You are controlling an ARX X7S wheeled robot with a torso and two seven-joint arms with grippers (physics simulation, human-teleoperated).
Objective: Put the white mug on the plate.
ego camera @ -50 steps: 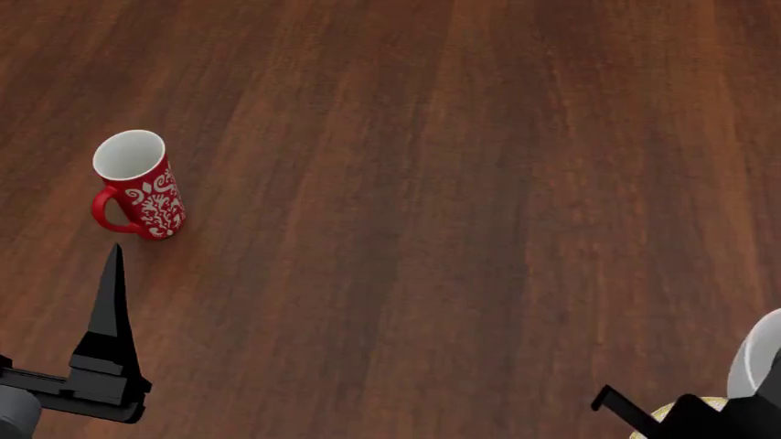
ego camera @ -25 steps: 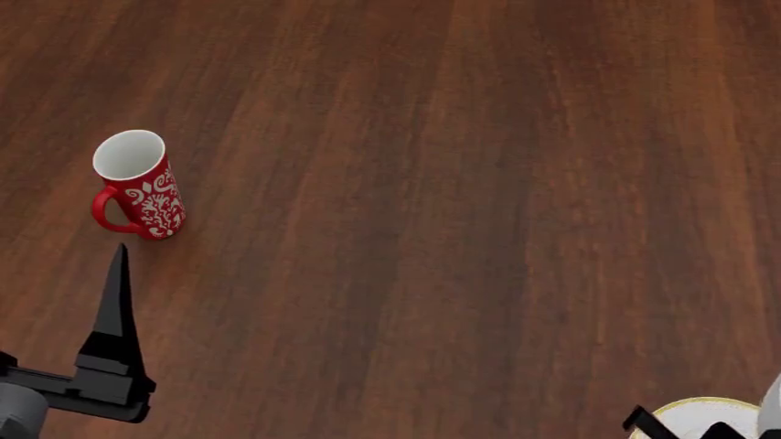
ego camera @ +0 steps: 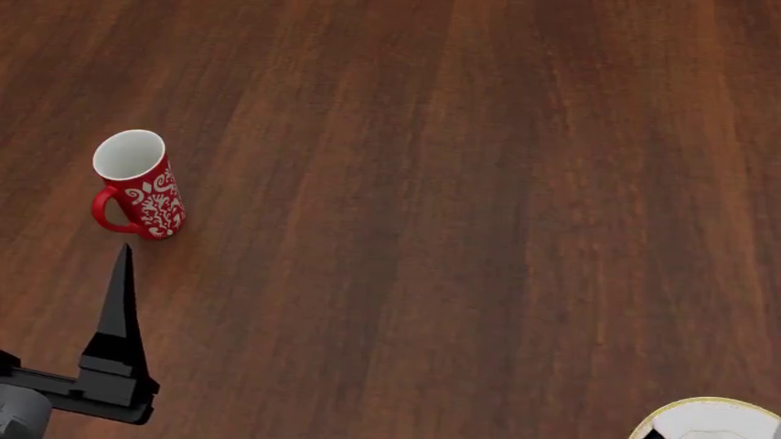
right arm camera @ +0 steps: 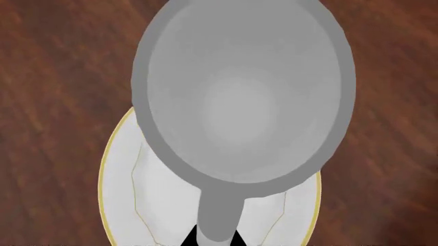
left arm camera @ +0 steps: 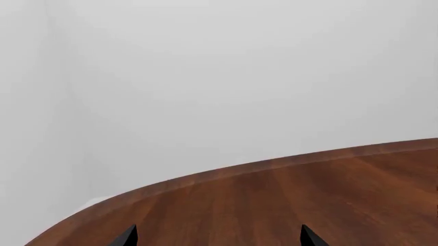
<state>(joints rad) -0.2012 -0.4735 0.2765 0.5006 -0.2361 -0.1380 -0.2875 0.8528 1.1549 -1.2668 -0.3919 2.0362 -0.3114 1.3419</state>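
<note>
The right wrist view looks straight down into the white mug (right arm camera: 243, 97). It is upright over the plate (right arm camera: 123, 195), a white dish with a thin yellow rim; whether they touch I cannot tell. My right gripper (right arm camera: 213, 239) is shut on the mug's handle (right arm camera: 220, 215), with black fingertips on either side. In the head view only part of the plate (ego camera: 714, 419) shows at the bottom right corner, and the mug is out of frame. My left gripper (ego camera: 123, 267) is open and empty at the lower left, its fingertips (left arm camera: 128, 238) wide apart over bare wood.
A red mug with a white floral pattern (ego camera: 141, 187) stands upright at the left, just beyond my left gripper. The dark wooden table (ego camera: 464, 210) fills the head view. Its curved far edge (left arm camera: 274, 165) shows against a pale wall in the left wrist view.
My right gripper and the white mug have dropped out of the head view's bottom right corner, uncovering more of the plate. The left gripper has shifted slightly to the right.
</note>
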